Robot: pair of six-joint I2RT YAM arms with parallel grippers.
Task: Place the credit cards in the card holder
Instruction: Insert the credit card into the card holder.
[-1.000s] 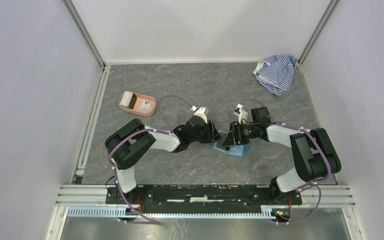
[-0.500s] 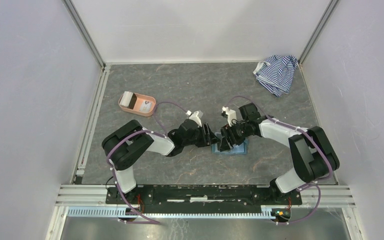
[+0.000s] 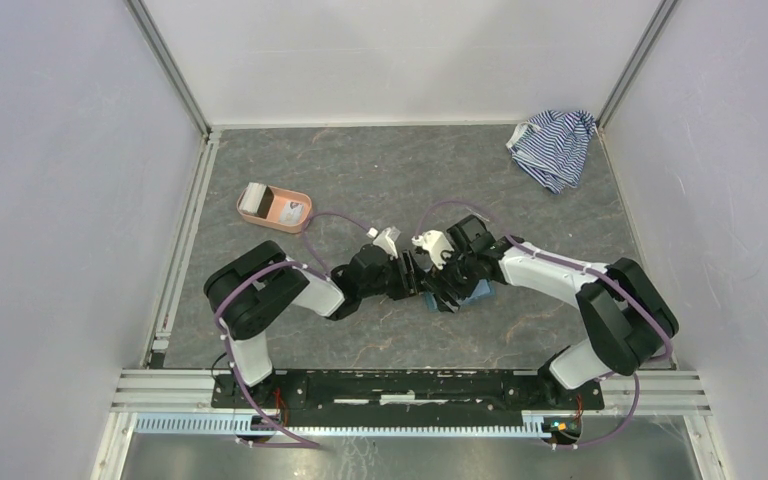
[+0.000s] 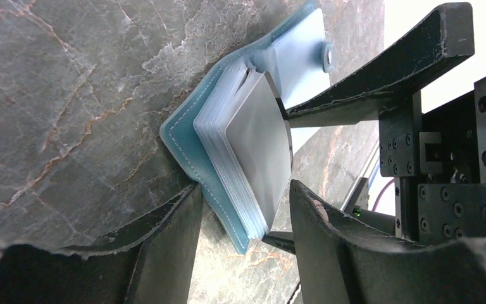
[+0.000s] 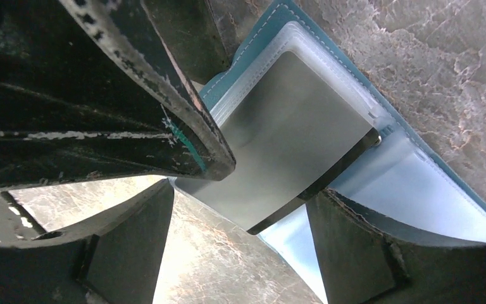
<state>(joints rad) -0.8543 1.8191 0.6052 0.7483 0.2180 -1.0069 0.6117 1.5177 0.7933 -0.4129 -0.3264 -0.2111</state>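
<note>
Top external view hides most of the card holder (image 3: 476,293) on the counter (image 3: 360,170). Left wrist view shows the left gripper (image 4: 243,190) jaws apart astride its sleeves. Right wrist view shows the right gripper (image 5: 240,196) jaws apart around the grey credit card (image 5: 285,145).

- Seen from above only as a teal sliver: card holder (image 3: 476,293), otherwise covered by left gripper (image 3: 412,278) and right gripper (image 3: 440,292).
- Too small there to read how wide either gripper stands.
- Cannot tell, left wrist view, whether the fingers (image 4: 164,247) press the holder or merely flank it.
- Unclear whether the grey credit card (image 5: 291,139) sits inside a sleeve or on top.
- Cut off at right wrist view's edge: holder's open flap.
- Too small to identify: pink tray (image 3: 303,224) contents.
</note>
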